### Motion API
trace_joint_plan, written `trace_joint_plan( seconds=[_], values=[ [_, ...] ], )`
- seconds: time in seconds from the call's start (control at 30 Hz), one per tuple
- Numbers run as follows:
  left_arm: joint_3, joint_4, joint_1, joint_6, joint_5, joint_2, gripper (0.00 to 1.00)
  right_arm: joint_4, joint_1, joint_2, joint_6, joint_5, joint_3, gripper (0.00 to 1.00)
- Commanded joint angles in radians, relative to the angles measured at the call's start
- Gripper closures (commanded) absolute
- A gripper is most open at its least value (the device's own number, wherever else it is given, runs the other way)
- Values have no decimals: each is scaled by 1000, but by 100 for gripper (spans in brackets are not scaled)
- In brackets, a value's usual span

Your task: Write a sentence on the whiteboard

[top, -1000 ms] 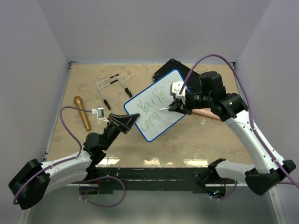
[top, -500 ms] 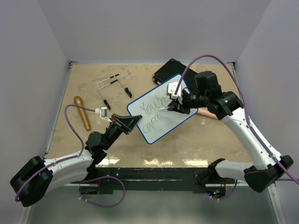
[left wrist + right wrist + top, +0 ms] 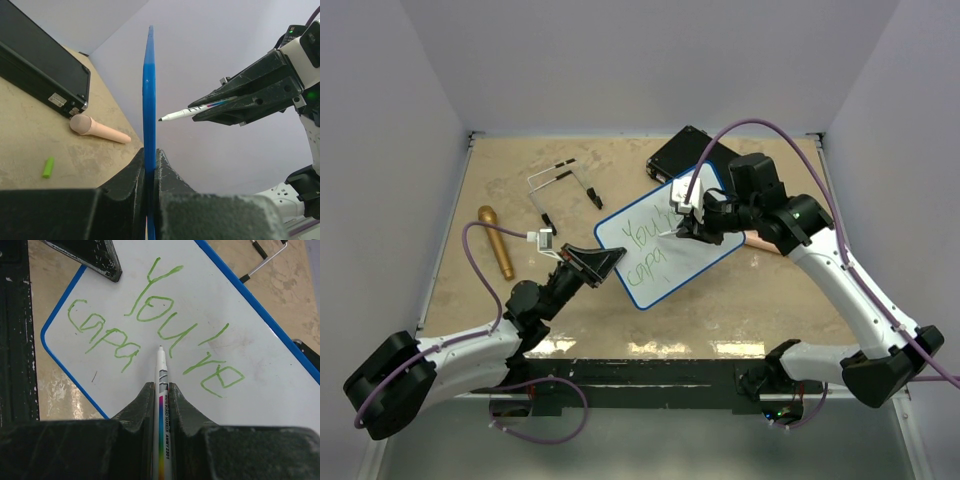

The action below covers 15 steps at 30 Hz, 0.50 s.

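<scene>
Edge-on in the left wrist view, the whiteboard (image 3: 148, 90) hides the sentence (image 3: 165, 332); from above, the right gripper (image 3: 161, 386) covers the top line's end. The left gripper (image 3: 150, 152) clamps the board's edge, board standing toward 12 o'clock. Right jaws pinch a marker (image 3: 161, 365), tip just off the board, writing at 12 o'clock.

Smooth, glossy whiteboard (image 3: 260, 390) with blue plastic rim; mottled, stone-look tabletop (image 3: 770, 300), worn matt; matt black case (image 3: 35, 55); glossy plastic marker (image 3: 162, 370).
</scene>
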Motion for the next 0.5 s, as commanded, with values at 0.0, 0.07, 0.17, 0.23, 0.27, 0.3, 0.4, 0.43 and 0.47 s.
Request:
trace_joint_plan(
  seconds=[0.0,0.07,0.17,0.23,0.27,0.3,0.4,0.43,0.47],
  values=[
    [68,171,4,-21,4,-34,100,38,4,-19,13,40,-2,100],
    [68,171,6,-20,5,-35,100,44,4,-17,18,47,-2,100],
    [69,174,4,-18,2,-40,100,44,4,-11,18,40,-4,100],
    [71,172,4,-17,4,-40,100,42,5,-12,18,42,-8,100],
    [71,174,6,-15,4,-41,100,46,4,-12,18,45,-8,100],
    [71,174,5,-12,2,-43,100,47,4,-12,19,47,-10,100],
    [72,175,6,-8,-1,-46,100,46,4,-11,19,48,-15,100],
    [74,177,6,-6,1,-48,100,43,4,-9,19,48,-16,100],
    [72,177,5,-5,1,-51,100,41,5,-11,19,48,-16,100]
  ],
)
